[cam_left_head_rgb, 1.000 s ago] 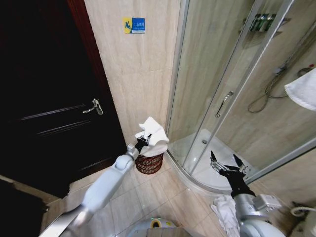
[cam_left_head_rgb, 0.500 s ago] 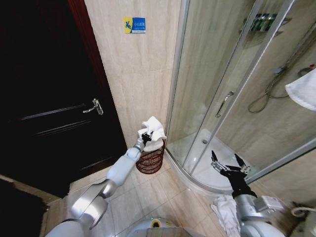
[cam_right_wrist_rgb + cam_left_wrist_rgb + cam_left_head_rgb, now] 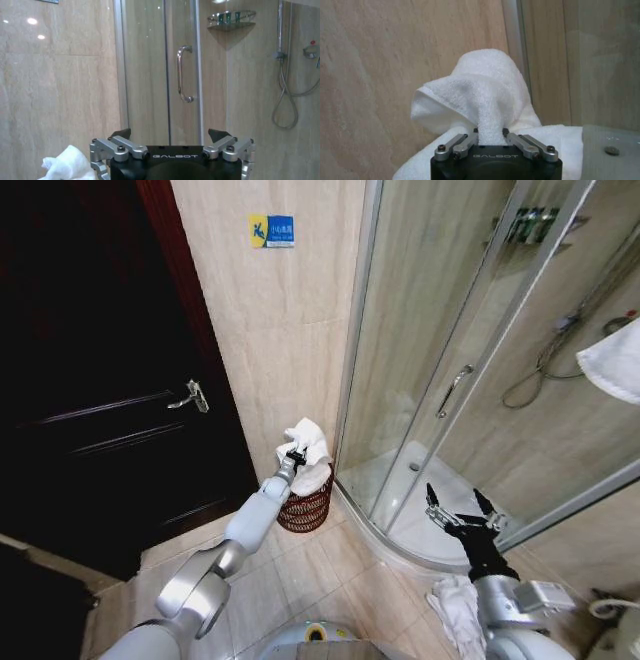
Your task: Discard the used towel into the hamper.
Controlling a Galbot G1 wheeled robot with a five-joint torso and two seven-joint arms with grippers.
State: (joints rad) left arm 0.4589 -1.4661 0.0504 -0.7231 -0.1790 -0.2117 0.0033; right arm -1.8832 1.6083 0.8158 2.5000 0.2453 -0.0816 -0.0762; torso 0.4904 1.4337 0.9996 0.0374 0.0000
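Left gripper (image 3: 293, 456) clamps towel (image 3: 308, 442) above hamper (image 3: 304, 508); tiled floor (image 3: 300, 570).

several towels (image 3: 306, 452), one hamper (image 3: 304, 508)

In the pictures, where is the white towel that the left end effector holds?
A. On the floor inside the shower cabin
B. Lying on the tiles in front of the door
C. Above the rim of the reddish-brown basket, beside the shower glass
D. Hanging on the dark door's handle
C: the left end effector is shut on the white towel, which bulges over the rim of the hamper standing between the tiled wall and the shower glass.
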